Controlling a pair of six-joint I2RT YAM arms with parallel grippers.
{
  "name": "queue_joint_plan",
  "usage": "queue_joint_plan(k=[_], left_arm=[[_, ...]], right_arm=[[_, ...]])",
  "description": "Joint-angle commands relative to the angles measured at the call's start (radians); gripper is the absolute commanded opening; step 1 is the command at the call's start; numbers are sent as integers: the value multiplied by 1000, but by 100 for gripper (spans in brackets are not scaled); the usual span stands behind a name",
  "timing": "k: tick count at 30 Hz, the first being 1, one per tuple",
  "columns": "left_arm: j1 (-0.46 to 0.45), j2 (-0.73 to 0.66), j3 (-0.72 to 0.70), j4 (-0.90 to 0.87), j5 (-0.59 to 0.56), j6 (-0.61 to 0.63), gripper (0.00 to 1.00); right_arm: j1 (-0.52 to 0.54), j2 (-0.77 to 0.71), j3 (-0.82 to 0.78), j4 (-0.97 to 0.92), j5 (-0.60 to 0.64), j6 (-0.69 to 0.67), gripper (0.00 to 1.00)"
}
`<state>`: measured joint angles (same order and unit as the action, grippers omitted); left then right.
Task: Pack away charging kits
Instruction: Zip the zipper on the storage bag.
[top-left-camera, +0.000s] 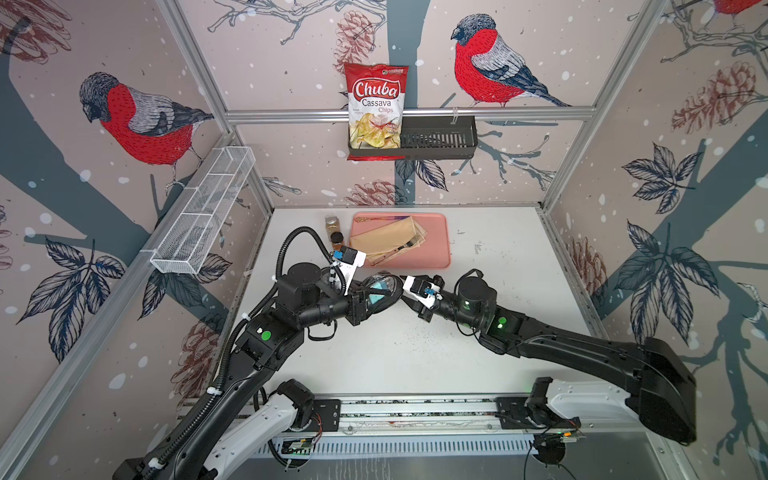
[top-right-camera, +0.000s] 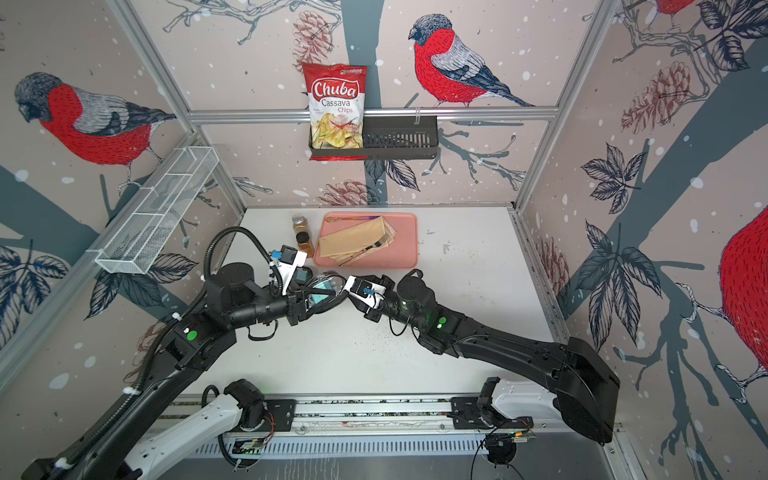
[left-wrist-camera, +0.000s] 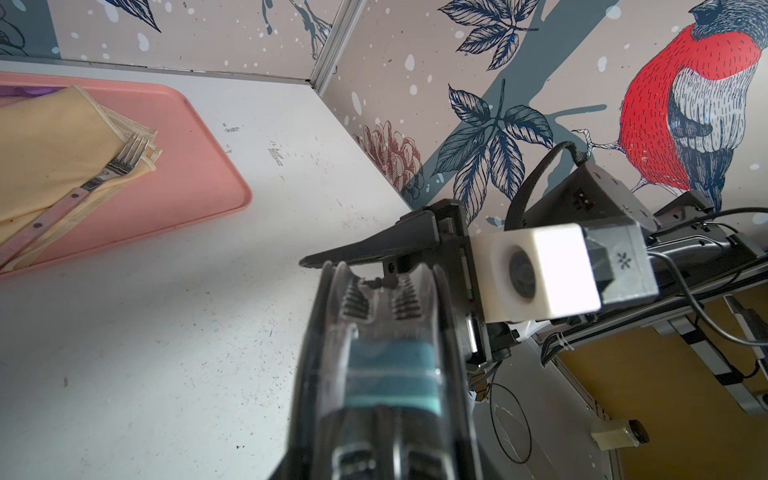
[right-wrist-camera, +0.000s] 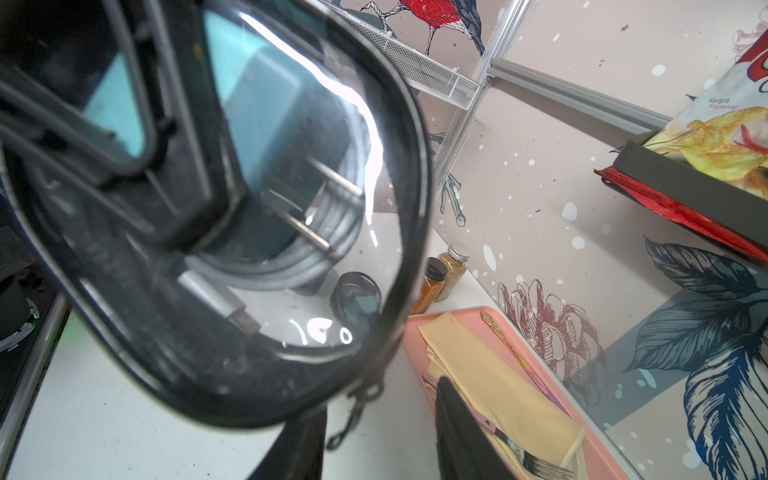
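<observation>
My left gripper (top-left-camera: 368, 300) is shut on a black oval case (top-left-camera: 384, 286) and holds it above the table in both top views. Through the case's (right-wrist-camera: 199, 340) clear lid I see a teal plug adapter (right-wrist-camera: 266, 104) with prongs and a coiled white cable (right-wrist-camera: 299, 262). In the left wrist view the case (left-wrist-camera: 386, 332) stands edge-on between the fingers. My right gripper (right-wrist-camera: 378, 444) is open at the case's rim, and the zipper pull (right-wrist-camera: 353, 415) hangs between its fingers untouched. Another case (top-right-camera: 303, 275) lies on the table under the left wrist.
Two brown spice jars (top-left-camera: 332, 224) stand beside a pink tray (top-left-camera: 440, 253) holding a folded napkin and a fork (top-left-camera: 405, 245). A chips bag (top-left-camera: 376, 108) sits in a black wall basket (top-left-camera: 440, 141). A white wire basket (top-left-camera: 203, 212) hangs on the left wall.
</observation>
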<state>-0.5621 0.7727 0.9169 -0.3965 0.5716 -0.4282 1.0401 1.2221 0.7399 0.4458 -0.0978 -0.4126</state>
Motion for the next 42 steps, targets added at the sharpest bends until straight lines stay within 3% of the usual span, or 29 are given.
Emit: queue_joint_plan(k=[1, 9, 18, 31, 42], left_arm=[[-1, 3, -1, 31, -17, 19, 0], [0, 8, -9, 27, -25, 22, 0], [0, -4, -13, 21, -29, 19, 0], [0, 3, -27, -29, -11, 35, 0], [0, 58, -23, -122, 10, 70, 0]], right_arm=[[4, 2, 11, 14, 11, 21, 43], [4, 8, 28, 2, 27, 30, 34], [0, 17, 42, -37, 20, 23, 0], [-30, 2, 77, -92, 35, -35, 0], [-43, 0, 133, -156, 49, -169, 0]])
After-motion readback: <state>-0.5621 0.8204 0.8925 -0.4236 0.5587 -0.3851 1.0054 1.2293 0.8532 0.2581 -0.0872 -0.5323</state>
